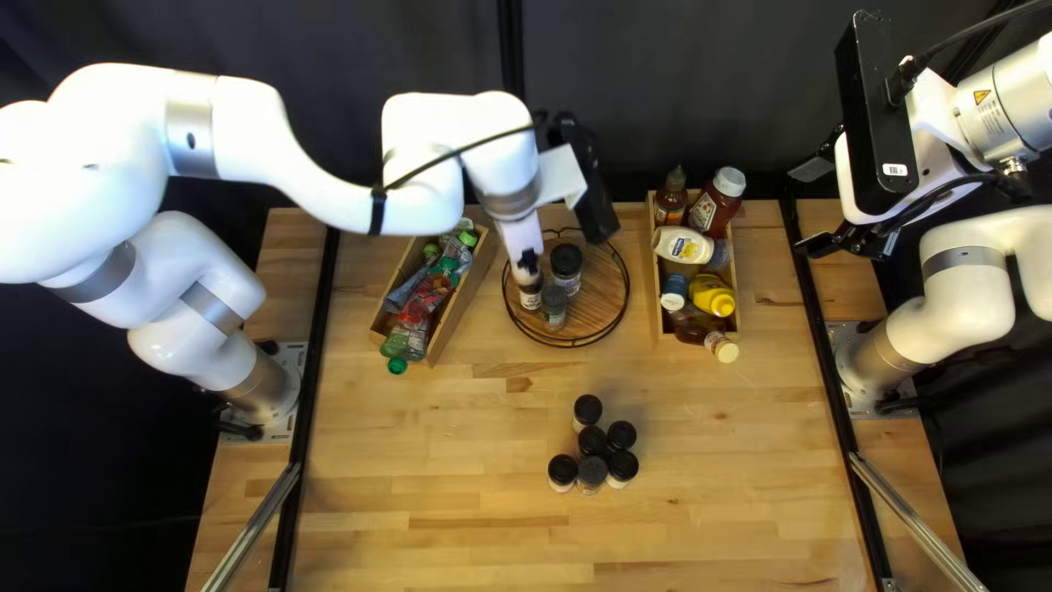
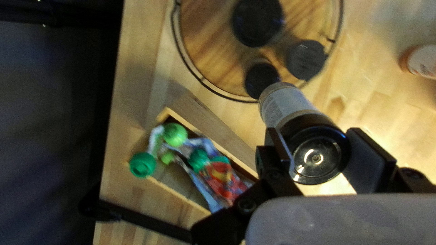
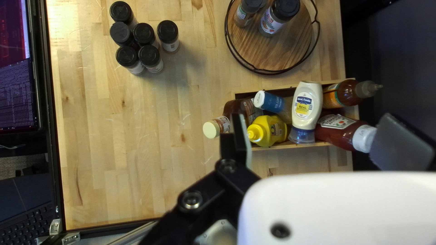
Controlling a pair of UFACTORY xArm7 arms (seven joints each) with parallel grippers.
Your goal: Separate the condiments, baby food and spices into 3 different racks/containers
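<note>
At upper centre, the left gripper clasps a spice jar over the round rack; upper right, the right gripper stands wide apart, empty.

Top L cam: high over table's near edge, slanting down twd dark curtain; farthest back, gets both arm bases. L wrist cam: looks down, far edge to one side, its "ahead" twd table's R; nearest of the 3, w/ a spice jar big up close. R wrist cam: looks down too, pointed the opp. way, "ahead" twd table's L; mid dist., also catches a screen & keyboard past near edge. All 3 share round wood rack, only part of it in wrist views. Top L & L wrist share baby-food box; top L & R wrist share condiment box + jar cluster.
</note>
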